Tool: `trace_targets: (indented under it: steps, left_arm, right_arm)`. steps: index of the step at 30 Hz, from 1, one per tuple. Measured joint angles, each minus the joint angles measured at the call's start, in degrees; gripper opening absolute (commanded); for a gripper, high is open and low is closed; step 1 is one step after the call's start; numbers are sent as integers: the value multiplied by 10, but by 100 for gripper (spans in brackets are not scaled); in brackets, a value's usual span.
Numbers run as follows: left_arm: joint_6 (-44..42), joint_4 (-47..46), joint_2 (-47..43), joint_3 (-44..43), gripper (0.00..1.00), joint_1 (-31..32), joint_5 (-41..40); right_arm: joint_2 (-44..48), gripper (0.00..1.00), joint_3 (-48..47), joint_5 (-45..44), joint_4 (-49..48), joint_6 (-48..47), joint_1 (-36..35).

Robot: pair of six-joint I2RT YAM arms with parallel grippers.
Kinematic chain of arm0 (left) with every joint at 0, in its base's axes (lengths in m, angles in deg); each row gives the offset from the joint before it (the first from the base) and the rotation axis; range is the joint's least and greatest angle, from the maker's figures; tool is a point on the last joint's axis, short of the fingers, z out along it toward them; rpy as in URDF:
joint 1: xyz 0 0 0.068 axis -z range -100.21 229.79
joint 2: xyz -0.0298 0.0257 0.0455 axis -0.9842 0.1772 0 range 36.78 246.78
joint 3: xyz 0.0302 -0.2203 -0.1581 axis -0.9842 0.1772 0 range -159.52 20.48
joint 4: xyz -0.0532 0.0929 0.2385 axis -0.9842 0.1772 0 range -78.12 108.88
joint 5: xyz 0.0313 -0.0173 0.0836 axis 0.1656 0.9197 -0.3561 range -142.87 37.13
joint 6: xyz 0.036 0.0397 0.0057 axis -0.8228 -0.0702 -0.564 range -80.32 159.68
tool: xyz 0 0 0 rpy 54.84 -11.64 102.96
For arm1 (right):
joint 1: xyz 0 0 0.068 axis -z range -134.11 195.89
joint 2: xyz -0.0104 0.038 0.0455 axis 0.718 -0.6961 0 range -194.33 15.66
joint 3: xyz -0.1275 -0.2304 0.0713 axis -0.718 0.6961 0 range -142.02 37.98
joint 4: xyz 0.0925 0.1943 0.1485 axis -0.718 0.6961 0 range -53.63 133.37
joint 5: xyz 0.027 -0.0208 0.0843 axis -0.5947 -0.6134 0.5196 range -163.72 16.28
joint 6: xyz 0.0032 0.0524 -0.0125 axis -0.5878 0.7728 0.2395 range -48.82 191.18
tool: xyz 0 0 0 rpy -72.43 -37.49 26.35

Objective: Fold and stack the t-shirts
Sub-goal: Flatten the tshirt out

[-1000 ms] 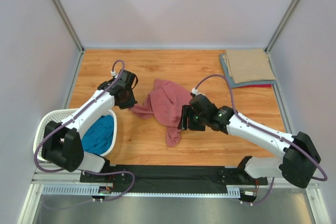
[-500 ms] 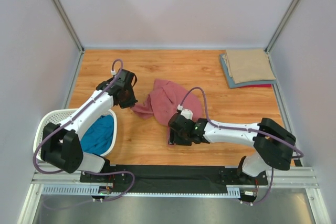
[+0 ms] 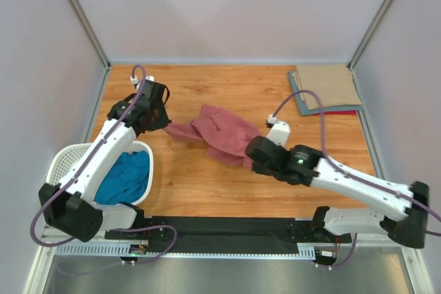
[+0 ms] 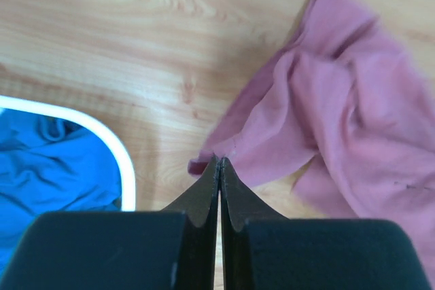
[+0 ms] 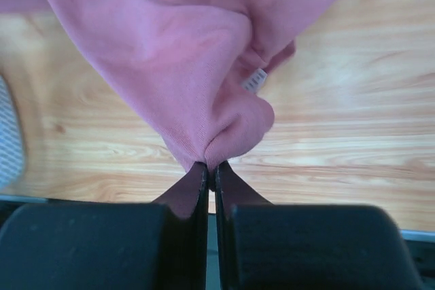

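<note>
Rose-red t-shirt point(image 3: 222, 134) now drawn out, right jaws newly clamped on it

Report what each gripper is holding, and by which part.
Both hold the rose-red t-shirt. The left gripper pinches a thin edge at one end; the right gripper pinches a bunched fold at the opposite end.

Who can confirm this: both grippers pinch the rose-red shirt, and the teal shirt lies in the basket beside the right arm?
Wrong side: the top view shows the basket with the teal shirt beside the left arm. The left gripper and right gripper do both pinch the rose-red shirt.
</note>
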Motion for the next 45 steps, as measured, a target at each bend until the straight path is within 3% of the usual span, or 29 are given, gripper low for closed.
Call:
trace_targets:
  steps: [5, 10, 13, 17, 21, 24, 25, 28, 32, 35, 41, 45]
  left_arm:
    - [-10, 47, -64, -103, 0, 0, -40]
    - [-17, 56, -76, -142, 0, 0, -45]
    - [-23, 54, -48, -116, 0, -2, -45]
    - [-28, 42, 19, -54, 0, -19, -36]
    - [-29, 37, 52, -20, 0, -48, -33]
    - [-30, 30, 55, -16, 0, -76, -28]
    - [-31, 25, 56, -16, 0, -85, -26]
    - [-36, 10, 64, -15, 0, -103, -19]
    - [-44, -27, 70, 2, 0, -105, 19]
    - [-45, -38, 75, 12, 0, -104, 43]
    - [-46, -51, 91, 12, 0, -104, 65]
    - [-47, -53, 91, 12, 0, -104, 69]
  right_arm:
    - [156, 0, -98, -99, 146, 8, 26]
    - [244, 0, -91, -141, 166, -33, 97]
    - [224, 1, -30, -105, 122, -94, 200]
    - [132, 0, 36, -5, 33, -180, 345]
    - [35, 2, 42, 106, -58, -257, 422]
    - [-28, 5, 11, 170, -102, -303, 431]
    - [-50, 15, -4, 184, -114, -313, 434]
    - [-139, 33, -79, 210, -125, -332, 447]
    - [-194, 38, -137, 209, -108, -319, 458]
    - [-167, 39, -113, 211, -91, -278, 460]
    - [-56, 40, 24, 259, -94, -168, 445]
    - [-45, 40, 95, 277, -99, -111, 412]
